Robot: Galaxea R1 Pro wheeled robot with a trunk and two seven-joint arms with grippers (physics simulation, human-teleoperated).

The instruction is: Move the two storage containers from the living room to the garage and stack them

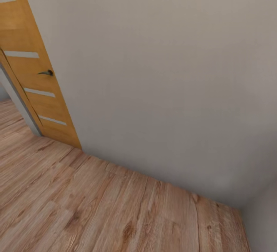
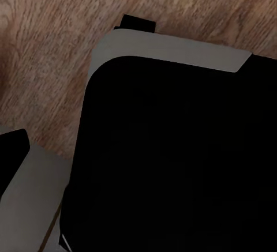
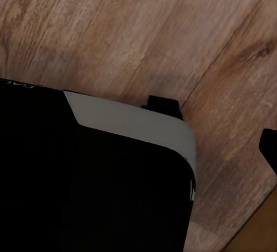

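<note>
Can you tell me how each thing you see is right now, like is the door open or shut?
door: swung open, standing at an angle to the wall, with a gap beside it.
door handle: level, not pressed down.
wall: plain and bare.
wood-plank floor: bare in the head view.
robot base: standing on the wood planks.
</note>
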